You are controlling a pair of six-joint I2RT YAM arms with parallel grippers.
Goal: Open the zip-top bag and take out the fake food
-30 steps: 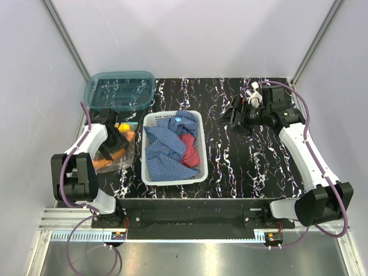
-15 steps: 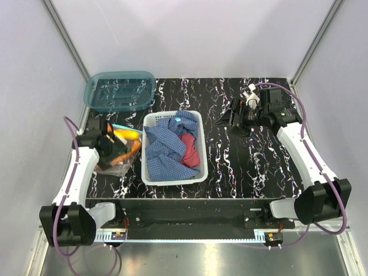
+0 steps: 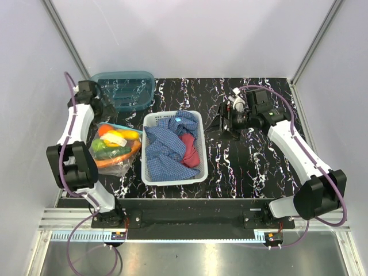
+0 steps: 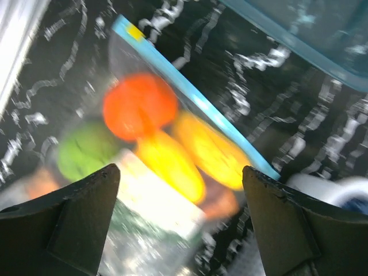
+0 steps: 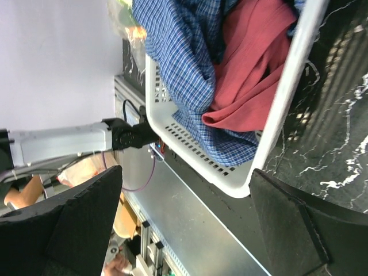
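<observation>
The zip-top bag (image 3: pixel 115 148) lies at the table's left, with its teal-blue zip strip (image 4: pixel 190 95) along the far side. Inside it shows the fake food (image 4: pixel 140 106): an orange piece, yellow pieces (image 4: pixel 169 164) and a lime-green one (image 4: pixel 86 152), all blurred in the left wrist view. My left gripper (image 3: pixel 105 109) hovers open just beyond the bag's far edge, holding nothing; its fingers (image 4: pixel 86 213) frame the bag from above. Right of the basket, my right gripper (image 3: pixel 221 123) stands open and empty, pointing at the basket.
A teal translucent bin (image 3: pixel 123 89) sits at the back left, close to the left gripper. A white basket (image 3: pixel 148 175) in the middle holds a blue checked cloth (image 3: pixel 164 149) and a red cloth (image 5: pixel 253 69). A wall runs along the table's left edge.
The left gripper lifted off the bag, drew back toward the far left and opened wider, so the bag now shows uncovered. The right gripper shifted left toward the basket.
</observation>
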